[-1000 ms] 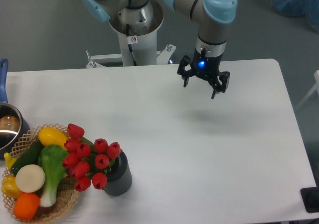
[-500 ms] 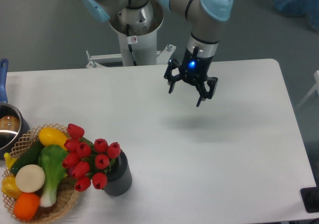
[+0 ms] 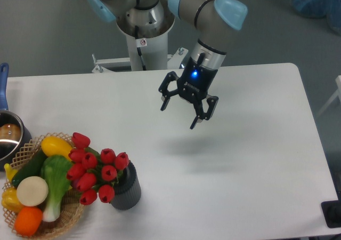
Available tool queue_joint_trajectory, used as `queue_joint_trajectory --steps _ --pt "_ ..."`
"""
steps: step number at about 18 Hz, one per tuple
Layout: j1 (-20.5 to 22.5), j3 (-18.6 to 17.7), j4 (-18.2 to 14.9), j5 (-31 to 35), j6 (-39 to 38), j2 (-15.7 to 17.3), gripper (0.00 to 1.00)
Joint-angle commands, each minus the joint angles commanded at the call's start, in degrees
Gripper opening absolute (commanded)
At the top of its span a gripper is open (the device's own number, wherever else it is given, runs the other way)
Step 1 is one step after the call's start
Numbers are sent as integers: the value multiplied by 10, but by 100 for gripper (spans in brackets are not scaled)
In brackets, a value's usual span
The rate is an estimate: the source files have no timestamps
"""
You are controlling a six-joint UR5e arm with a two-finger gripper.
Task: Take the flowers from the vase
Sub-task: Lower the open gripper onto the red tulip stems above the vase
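Steel pot (image 3: 7, 138): I see it cut off at the far left edge of the white worktop (image 3: 250, 160), blue handle pointing up and away

Wicker basket (image 3: 66, 217): at the front left corner, just right of the pot; it holds toy vegetables, a yellow one at the back, a dark green one, a pale green leafy one, a white disc and an orange one in front

Flowers (image 3: 96, 169): red tulip buds in a bunch, leaning left out of the vase so the blooms hang over the basket's right rim; green stems show between the buds

Vase (image 3: 127, 188): short dark cylinder standing upright on the worktop, just right of the basket, with the tulip stems in its mouth

Gripper (image 3: 179, 113): I have it in the air above the middle of the worktop, well apart from the vase, up and to the right of it; it is tilted, pointing down and left, blue light lit on its body

Fingers (image 3: 164, 102): spread apart, nothing between them

Shadow (image 3: 184, 145): a soft dark patch on the worktop beneath the gripper

Arm base (image 3: 143, 34): white pedestal behind the worktop's far edge
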Motion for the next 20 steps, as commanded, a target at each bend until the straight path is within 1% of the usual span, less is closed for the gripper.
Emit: queue_joint_trajectory --steps 3,5,7,8,10,11,14,17,20 --pt "-23 27 1 -10 -22 -22 100" --pt "-43 45 1 -10 -24 -38 100" --pt "-52 59 0 -14 -24 -48 100" --pt "-59 68 1 -23 -24 -59 100" --pt "-69 97 1 -47 -24 -83 100" --pt "-72 108 0 -48 -26 -91 100" --pt "-79 115 1 -59 -53 -97 100" --pt "-79 118 2 -102 -53 -106 100" --pt "-79 119 4 -111 -54 -112 100"
